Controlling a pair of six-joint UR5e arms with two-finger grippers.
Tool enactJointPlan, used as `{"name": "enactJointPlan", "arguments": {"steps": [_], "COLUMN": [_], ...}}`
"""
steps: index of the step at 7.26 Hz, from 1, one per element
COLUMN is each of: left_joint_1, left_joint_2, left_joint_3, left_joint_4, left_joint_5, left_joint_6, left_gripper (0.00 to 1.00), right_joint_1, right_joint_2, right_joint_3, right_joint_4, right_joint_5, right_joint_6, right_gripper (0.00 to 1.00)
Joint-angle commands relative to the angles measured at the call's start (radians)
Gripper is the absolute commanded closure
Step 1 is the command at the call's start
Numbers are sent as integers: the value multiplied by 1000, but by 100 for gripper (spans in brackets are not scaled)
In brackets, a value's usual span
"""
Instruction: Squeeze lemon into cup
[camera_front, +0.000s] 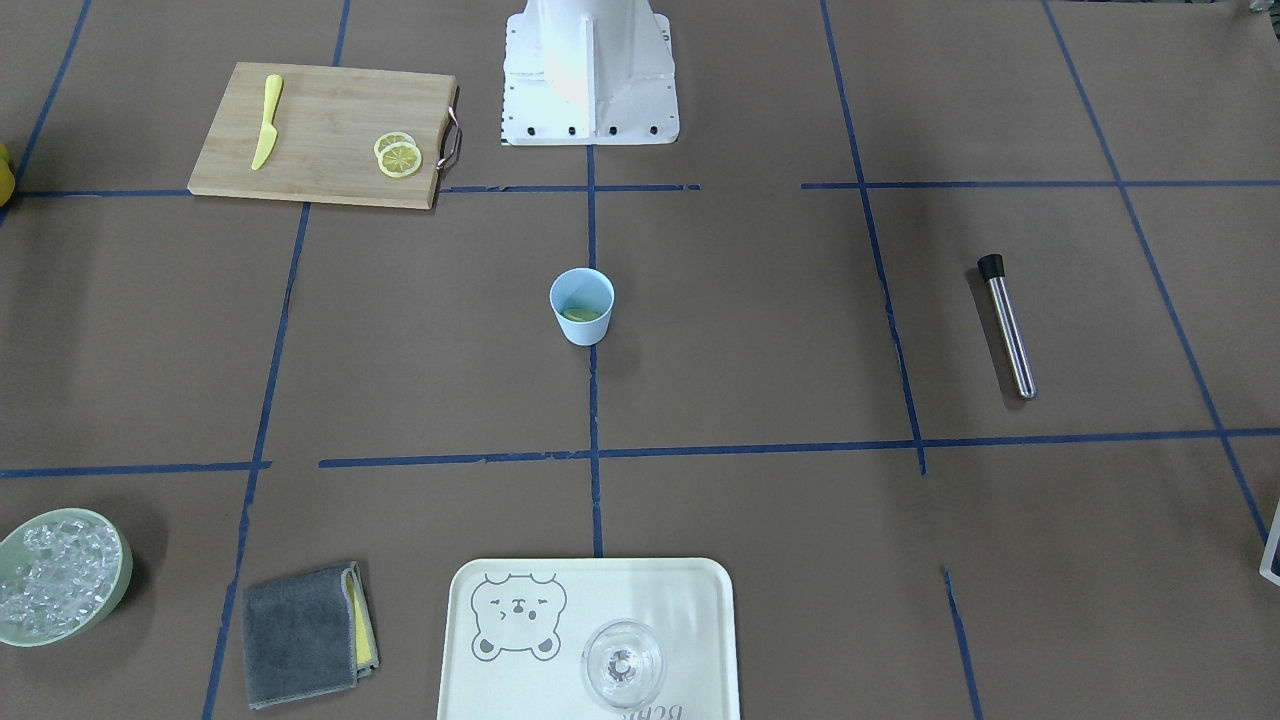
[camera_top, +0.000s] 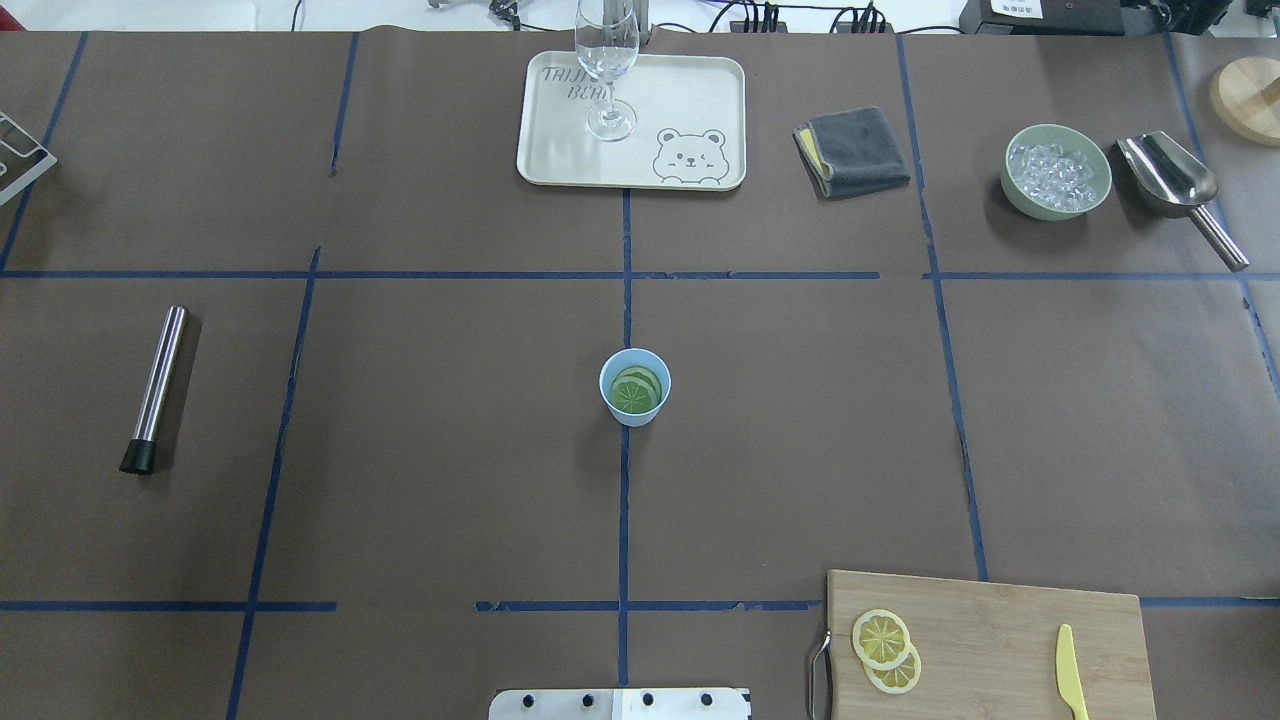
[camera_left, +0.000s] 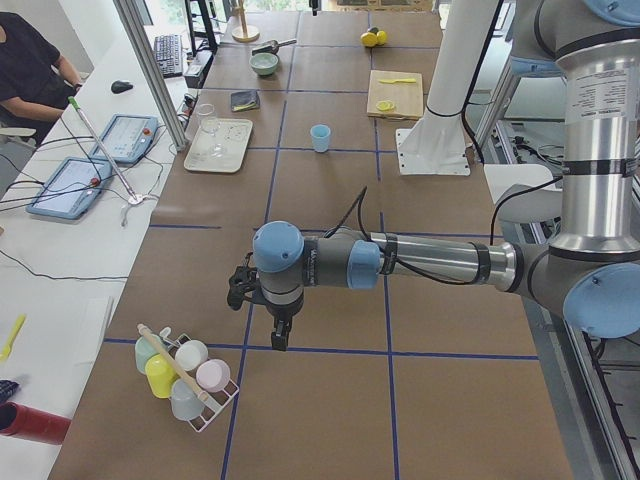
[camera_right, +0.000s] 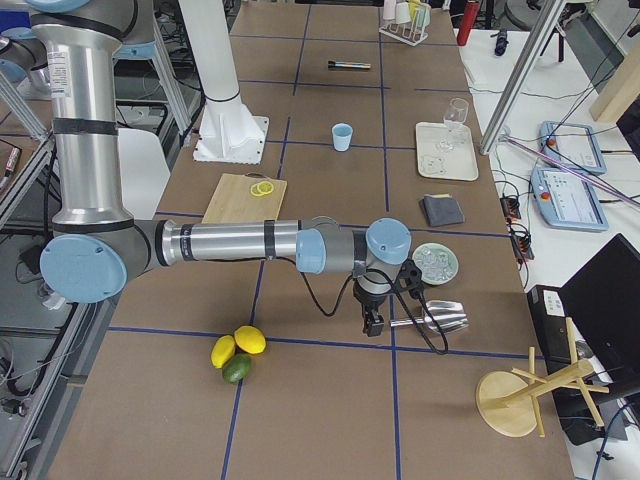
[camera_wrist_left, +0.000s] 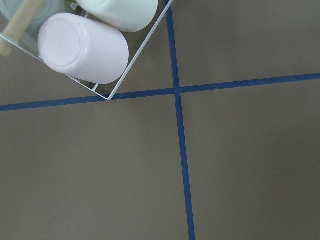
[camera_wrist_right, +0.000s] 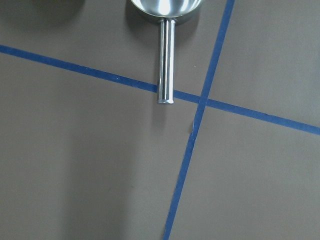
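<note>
The light-blue cup (camera_top: 634, 388) stands upright at the table's middle and holds greenish round slices (camera_top: 636, 392); it also shows in the front view (camera_front: 582, 305). Two yellow lemon slices (camera_top: 886, 648) lie overlapping on the wooden cutting board (camera_top: 1000, 640), also seen in the front view (camera_front: 399, 156). My left gripper (camera_left: 283, 335) shows only in the left side view, far from the cup, beside a rack of cups (camera_left: 185, 375). My right gripper (camera_right: 372, 322) shows in the right side view, next to the metal scoop (camera_right: 435, 318). I cannot tell whether either is open or shut.
A yellow plastic knife (camera_top: 1070, 685) lies on the board. A metal muddler (camera_top: 155, 388) lies on the left. A bear tray (camera_top: 560, 150) with a clear glass (camera_top: 607, 75), a grey cloth (camera_top: 853, 150) and a bowl of ice (camera_top: 1057, 172) line the far edge. Whole lemons and a lime (camera_right: 237, 353) lie near the right arm.
</note>
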Motion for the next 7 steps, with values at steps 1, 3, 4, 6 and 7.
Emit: {"name": "enactJointPlan", "arguments": {"steps": [1, 3, 4, 6, 7], "left_joint_1": [-1, 1, -1, 1, 1], "left_joint_2": [4, 8, 8, 8, 8], "left_joint_3": [-10, -5, -11, -13, -14], "left_joint_4": [13, 12, 13, 13, 13], "left_joint_5": [2, 0, -1, -1, -1], "left_joint_6": [16, 62, 62, 62, 62], "left_gripper": [0, 0, 0, 0, 0], "right_joint_1": [-1, 0, 0, -1, -1], "right_joint_2": [-2, -2, -3, -6, -6], "right_joint_3": [-1, 6, 5, 2, 0], "right_joint_4": [3, 4, 3, 3, 4], "right_joint_5": [1, -2, -3, -2, -3], "right_joint_6": [-1, -1, -1, -1, -3], "right_gripper": [0, 0, 0, 0, 0]}}
